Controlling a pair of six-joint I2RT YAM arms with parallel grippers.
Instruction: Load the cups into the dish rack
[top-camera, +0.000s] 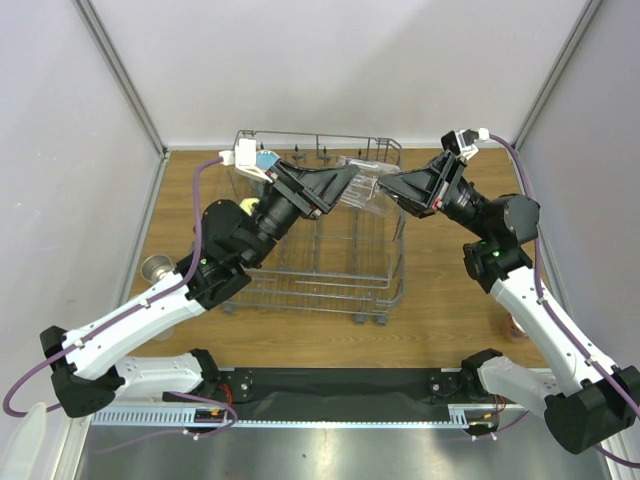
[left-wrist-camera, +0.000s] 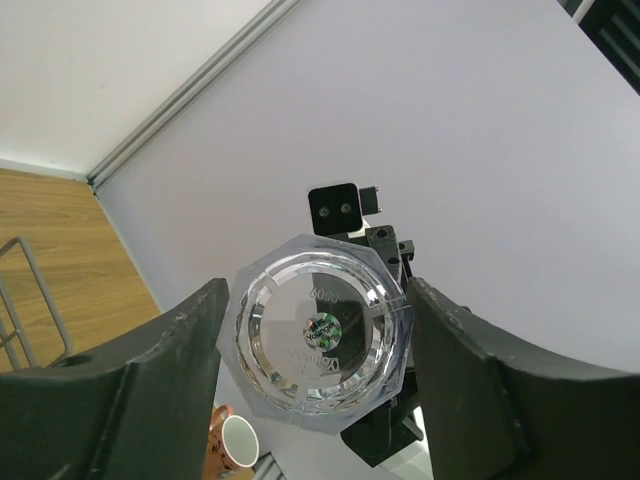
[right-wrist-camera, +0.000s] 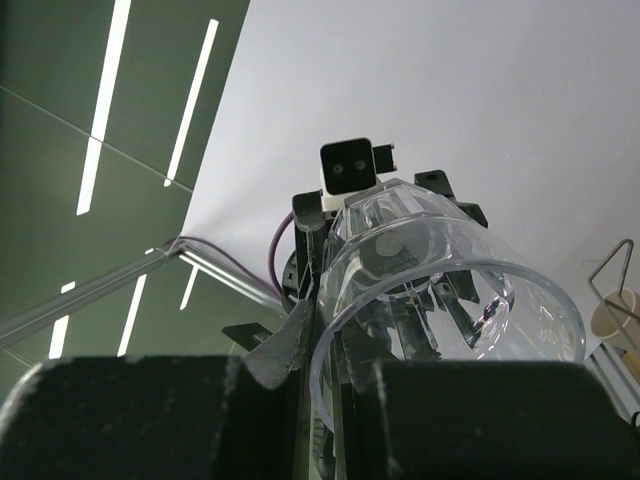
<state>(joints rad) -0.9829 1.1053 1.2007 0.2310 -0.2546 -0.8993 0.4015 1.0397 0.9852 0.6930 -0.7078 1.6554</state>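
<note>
Right gripper (top-camera: 400, 187) is being clenched on the rim wall of the clear glass cup (left-wrist-camera: 315, 335), which is being held on its side in the air above the far half of the dish rack (top-camera: 330, 285). Left gripper (top-camera: 343, 186) is being placed around the cup's base, fingers (left-wrist-camera: 150, 380) flanking it; whether it is gripping cannot be told. A beige cup (top-camera: 155, 267) is being seen on the table (top-camera: 450, 300) left of the rack, a salmon pink cup (top-camera: 517, 328) on the right, partly hidden by the arm.

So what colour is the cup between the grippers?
Clear see-through glass cup; left wrist view shows it best.
</note>
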